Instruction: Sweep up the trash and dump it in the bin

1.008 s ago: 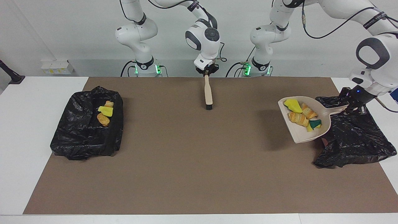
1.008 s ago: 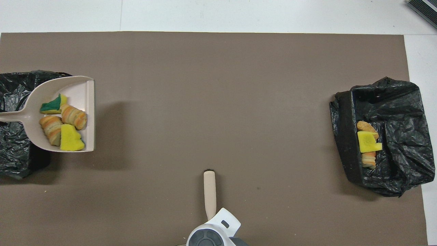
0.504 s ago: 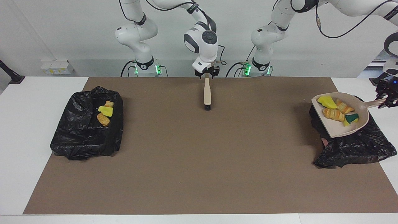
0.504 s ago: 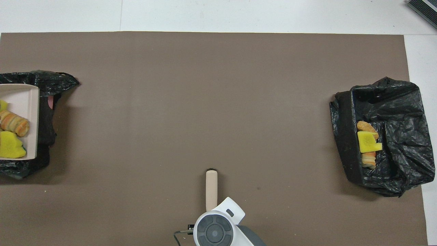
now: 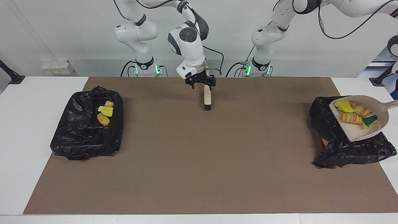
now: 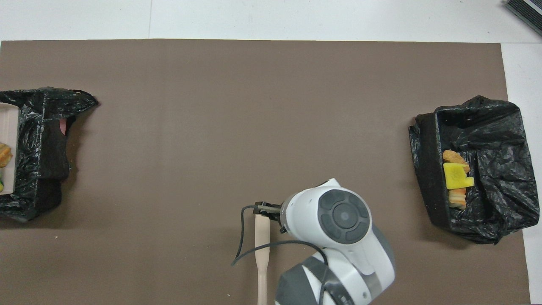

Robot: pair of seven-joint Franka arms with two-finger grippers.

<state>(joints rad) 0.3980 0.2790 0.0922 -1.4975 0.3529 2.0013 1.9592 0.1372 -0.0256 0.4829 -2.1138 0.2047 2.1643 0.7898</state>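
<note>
A beige dustpan (image 5: 357, 130) hangs tilted over the black-bagged bin (image 5: 342, 149) at the left arm's end of the table. It holds several bits of trash (image 5: 351, 117): yellow-and-green sponge chunks and pastry lumps. Its handle runs out of the picture, and my left gripper is out of view. In the overhead view only the pan's edge (image 6: 8, 127) shows over that bin (image 6: 42, 144). My right gripper (image 5: 202, 84) is open just above the handle of the beige brush (image 5: 207, 99), which lies on the brown mat; both show in the overhead view, the gripper (image 6: 266, 210) and the brush (image 6: 262, 250).
A second black-bagged bin (image 5: 84, 137) stands at the right arm's end of the mat with three bits of trash (image 5: 105, 112) in it; it also shows in the overhead view (image 6: 495, 140). The brown mat (image 5: 199, 161) covers the table's middle.
The dustpan with its trash has moved from beside the bin to over it, toward the left arm's end. My right gripper has let go of the brush handle, opened and shifted.
</note>
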